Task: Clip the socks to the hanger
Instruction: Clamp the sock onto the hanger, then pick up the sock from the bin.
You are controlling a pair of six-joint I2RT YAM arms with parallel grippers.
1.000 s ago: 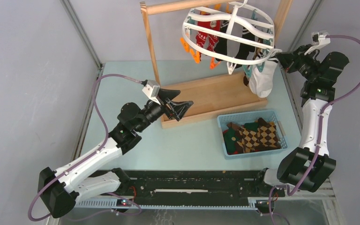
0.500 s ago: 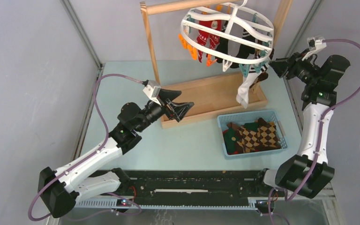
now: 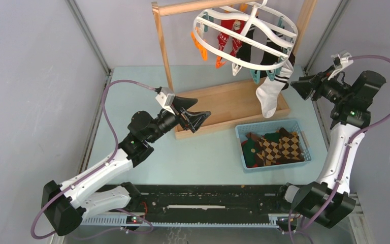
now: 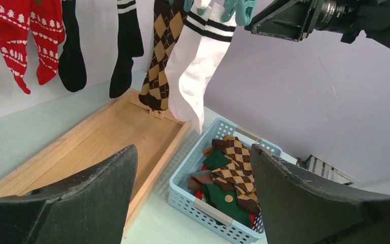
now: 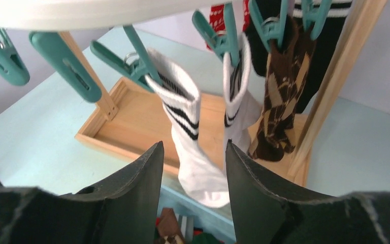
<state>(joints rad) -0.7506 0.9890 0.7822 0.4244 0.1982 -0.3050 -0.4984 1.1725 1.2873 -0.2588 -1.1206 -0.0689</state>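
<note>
upper centre of the overhead view: hanger (image 3: 250, 26), white oval frame with inner ribs, hung tilted from the crossbar of a wooden rack (image 3: 233, 104), teal and orange clips round the rim.

under the hanger, clipped and dangling:
- red patterned socks (image 4: 10, 35), far left of the left wrist view
- black socks (image 4: 73, 56), one plain and one with white stripes at the cuff
- brown argyle sock (image 4: 160, 66)
- white striped socks (image 3: 269, 96), lowest of the lot, toe over the right end of the rack's tray base

upper half of the right wrist view: two white socks and the argyle one side by side, each cuff pinched by a teal clip (image 5: 132, 61); further teal clips at upper left with nothing in them.

lower right of centre, overhead: blue basket (image 3: 241, 133) on the table (image 3: 208, 162), just beside the rack's base, with loose socks (image 3: 274, 147) heaped inside: argyle, dark green, a little red.

right edge, overhead: right pincer (image 3: 300, 85), level with the hanger's right rim and pointed left toward it, near the white striped socks but apart from them. fingers parted, nothing between them.

left of centre, overhead: left pincer (image 3: 203, 108), above the left end of the rack's base, aimed toward the basket. fingers spread wide, empty.
</note>
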